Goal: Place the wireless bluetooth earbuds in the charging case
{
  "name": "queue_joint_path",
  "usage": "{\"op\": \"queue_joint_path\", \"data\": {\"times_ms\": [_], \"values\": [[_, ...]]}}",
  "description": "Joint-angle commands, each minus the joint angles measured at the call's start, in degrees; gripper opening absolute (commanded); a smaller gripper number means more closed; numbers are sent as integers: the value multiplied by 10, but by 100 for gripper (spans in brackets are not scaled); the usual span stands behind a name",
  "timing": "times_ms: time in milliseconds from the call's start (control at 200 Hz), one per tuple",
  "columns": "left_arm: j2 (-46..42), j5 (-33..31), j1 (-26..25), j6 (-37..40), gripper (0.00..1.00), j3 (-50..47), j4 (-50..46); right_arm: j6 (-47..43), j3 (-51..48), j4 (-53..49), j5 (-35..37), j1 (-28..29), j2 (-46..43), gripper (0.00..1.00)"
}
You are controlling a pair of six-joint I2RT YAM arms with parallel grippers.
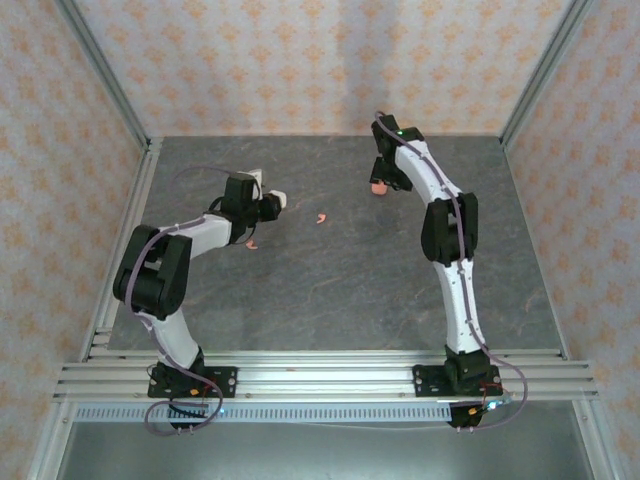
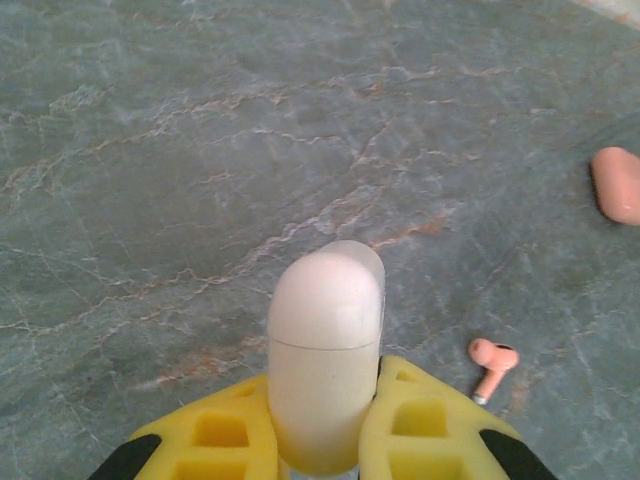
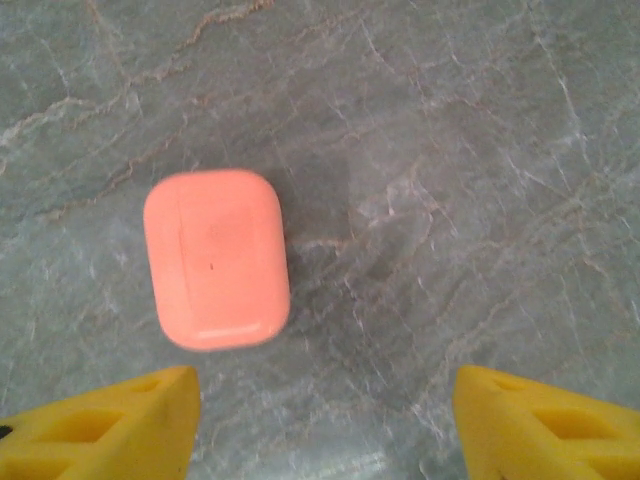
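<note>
**1. Present state**
The left jaws are closed on the white case (image 2: 325, 330). The yellow fingers (image 2: 420, 425) clamp its rear half, and the rounded front projects past the fingertips. Its lid seam is visible and the lid is shut. The right jaws stand wide apart and hold nothing. They hover over the coral case (image 3: 217, 260), which lies flat on the tabletop (image 1: 350, 290), also with its lid shut.

**2. Step in hand (judged)**
The likely step is to take hold of the coral case with the right jaws.
- In the right wrist view the case sits left of the midline between the fingers. Centre the jaws over it before descending, or one finger will probably touch first and push it aside.
- Grip the body, not the lid, so that the lid can open afterwards.
- Neither case can take an earbud until its lid is open.

**3. Surroundings and obstructions**
- A coral earbud (image 2: 492, 362) lies on the tabletop near the left jaws, on the side toward the right arm.
- A second coral earbud (image 1: 252, 243) lies just beside the left arm's forearm.
- Both earbuds are well apart from the coral case.
- Nothing lies between the right jaws and the coral case.
- The earbuds are small and rounded and will probably slide if brushed. Keep the left arm's movements clear of them.
</note>
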Motion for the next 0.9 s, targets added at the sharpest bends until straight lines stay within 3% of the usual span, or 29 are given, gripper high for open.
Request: {"op": "queue_joint_path", "data": {"times_ms": [0, 190, 640, 896], "values": [[21, 19, 14, -13, 6, 26, -11, -5, 47, -52, 26, -6, 33, 70], [33, 16, 23, 0, 14, 45, -37, 1, 52, -28, 15, -9, 52, 74], [16, -39, 25, 23, 55, 52, -75, 12, 77, -4, -24, -12, 91, 75], [5, -40, 25, 26, 60, 49, -76, 28, 82, 3, -40, -12, 82, 76]]}}
